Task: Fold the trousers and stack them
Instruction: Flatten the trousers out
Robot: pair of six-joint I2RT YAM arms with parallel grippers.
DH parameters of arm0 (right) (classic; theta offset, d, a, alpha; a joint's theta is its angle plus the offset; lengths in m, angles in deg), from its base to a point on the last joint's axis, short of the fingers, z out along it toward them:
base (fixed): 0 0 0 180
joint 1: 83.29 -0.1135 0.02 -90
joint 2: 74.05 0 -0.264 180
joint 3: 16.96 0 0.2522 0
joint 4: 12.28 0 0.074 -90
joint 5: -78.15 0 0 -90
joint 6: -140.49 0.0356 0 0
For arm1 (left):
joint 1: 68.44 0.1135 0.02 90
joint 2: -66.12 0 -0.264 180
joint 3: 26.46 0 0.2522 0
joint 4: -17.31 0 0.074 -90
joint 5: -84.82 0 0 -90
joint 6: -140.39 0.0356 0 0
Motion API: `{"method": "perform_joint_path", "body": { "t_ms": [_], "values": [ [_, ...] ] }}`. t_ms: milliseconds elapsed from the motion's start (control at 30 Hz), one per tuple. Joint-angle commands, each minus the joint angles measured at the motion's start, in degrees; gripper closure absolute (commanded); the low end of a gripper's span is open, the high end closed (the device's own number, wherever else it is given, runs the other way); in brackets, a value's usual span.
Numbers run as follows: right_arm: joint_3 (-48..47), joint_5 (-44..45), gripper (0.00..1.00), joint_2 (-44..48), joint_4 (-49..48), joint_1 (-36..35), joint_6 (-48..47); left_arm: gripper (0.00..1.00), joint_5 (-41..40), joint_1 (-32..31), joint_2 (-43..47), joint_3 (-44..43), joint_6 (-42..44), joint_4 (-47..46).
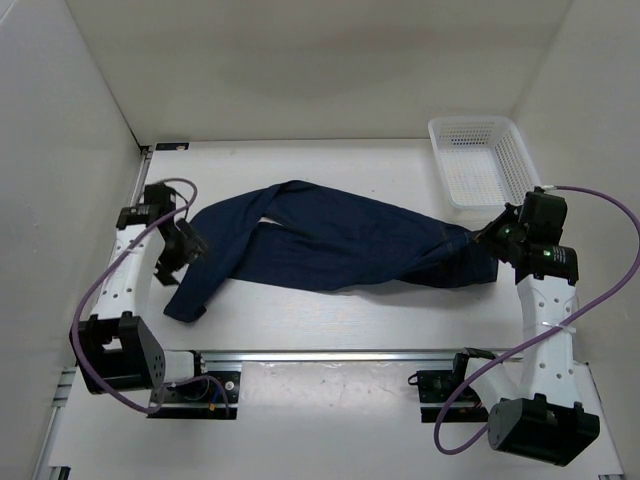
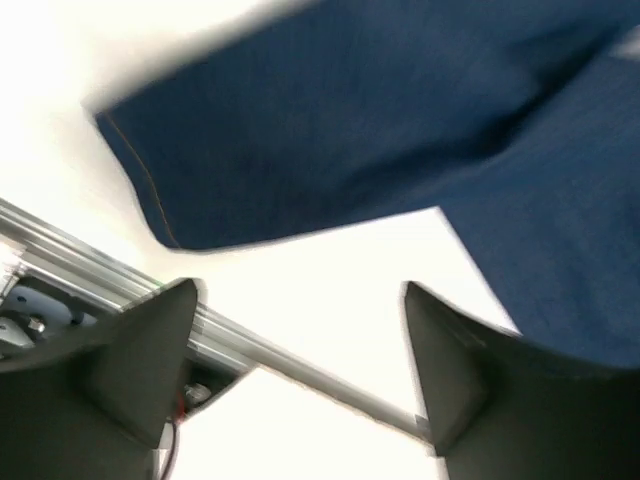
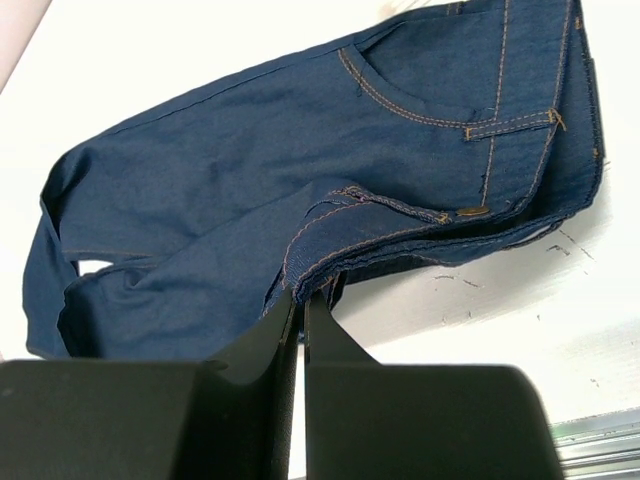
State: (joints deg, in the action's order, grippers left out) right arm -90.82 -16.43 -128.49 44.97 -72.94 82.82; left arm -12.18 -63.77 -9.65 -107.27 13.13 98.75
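Note:
The trousers, dark navy denim jeans, lie stretched across the white table, legs to the left, waist to the right. My left gripper is open and empty, just left of the leg ends; in the left wrist view the leg hem lies beyond my open fingers. My right gripper is shut on the waist edge of the trousers; in the right wrist view my fingertips pinch the stitched waistband fold, which is lifted well off the table.
A white mesh basket stands at the back right, just behind my right gripper. An aluminium rail runs along the near edge between the arm bases. White walls enclose the table on the left, back and right.

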Motion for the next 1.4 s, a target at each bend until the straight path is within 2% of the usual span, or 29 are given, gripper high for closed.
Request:
{"method": "perform_joint_path", "body": {
  "t_ms": [0,133,267,367,467,567,600,633,667,700,800,967,1067,1133,1167,1200,1233,1267,1300,1367],
  "values": [
    [-1.16,-1.30,1.00,0.65,-2.09,-0.33,-1.14,0.00,12.09,-0.01,-1.23,8.50,-0.54,-6.59],
    [-1.16,-1.31,1.00,0.65,-2.09,-0.33,-1.14,0.00,12.28,-1.24,-1.23,13.25,-2.30,-9.84],
    [-1.69,-1.83,1.00,0.65,-2.09,-0.86,-1.14,0.00,14.64,-1.24,-3.86,13.87,-1.08,-13.35],
    [-1.69,-1.84,1.00,0.65,-2.09,-0.86,-1.14,0.01,8.79,-2.12,-7.02,12.30,-1.67,-13.36],
    [-1.69,-2.36,1.00,0.65,-2.09,-0.86,-1.14,0.08,5.61,-2.12,-8.87,12.29,-3.52,-14.68],
    [-1.69,-2.36,1.00,0.65,-2.09,-0.86,-1.14,0.27,1.83,-2.12,-9.49,11.76,-6.25,-15.30],
    [-1.69,-2.36,1.00,0.65,-2.09,-0.86,-1.14,0.39,-0.01,-2.12,-9.49,11.15,-6.86,-15.30],
    [-1.69,-2.36,1.00,0.65,-2.09,-0.86,-1.14,0.72,-0.81,-2.12,-9.49,10.28,-7.47,-15.30],
    [-1.69,-2.36,1.00,0.65,-2.09,-0.86,-1.14,0.88,-1.51,-2.12,-8.96,9.75,-7.48,-14.78],
    [-1.69,-2.36,1.00,0.65,-2.09,-0.86,-1.14,0.90,-3.09,-2.12,-8.18,9.13,-7.48,-14.16],
    [-1.69,-2.36,1.00,0.65,-2.09,-0.86,-1.14,0.90,-7.22,-2.12,-5.37,4.92,-8.54,-11.09],
    [-2.22,-2.36,1.00,0.65,-2.09,-0.86,-1.66,0.90,-13.74,-2.12,-2.02,-8.93,-6.08,-5.45],
    [-2.22,-2.36,1.00,0.12,-2.09,-0.86,-1.66,0.90,-15.85,-1.07,-8.85,-19.21,-4.50,-4.76],
    [-2.22,-2.89,1.00,-0.41,-2.62,-0.86,-1.66,0.90,-16.46,0.51,-19.11,-23.89,-1.69,-6.07],
    [-2.22,-2.89,1.00,-0.41,-2.62,-0.86,-1.66,0.76,-14.46,2.61,-23.77,-32.01,0.23,-4.59],
    [-1.70,-2.89,1.00,-0.41,-2.62,-0.86,-1.66,0.72,-13.74,3.32,-28.95,-37.40,0.25,4.65],
    [-1.69,-2.89,1.00,-0.41,-2.62,-0.86,-1.66,0.72,-13.74,3.33,-36.83,-41.72,-0.36,8.13],
    [-1.69,-2.89,1.00,-0.41,-2.62,-0.86,-1.66,0.71,-13.74,3.33,-38.30,-44.37,-0.36,9.65],
    [-1.17,-2.89,1.00,0.20,-2.62,-0.86,-1.66,0.57,-13.21,1.94,-38.31,-45.01,0.33,9.66],
    [-1.16,-2.89,1.00,0.82,-2.62,-0.86,-1.66,0.49,-13.21,1.93,-33.68,-41.78,0.34,6.69]
  ]
}}
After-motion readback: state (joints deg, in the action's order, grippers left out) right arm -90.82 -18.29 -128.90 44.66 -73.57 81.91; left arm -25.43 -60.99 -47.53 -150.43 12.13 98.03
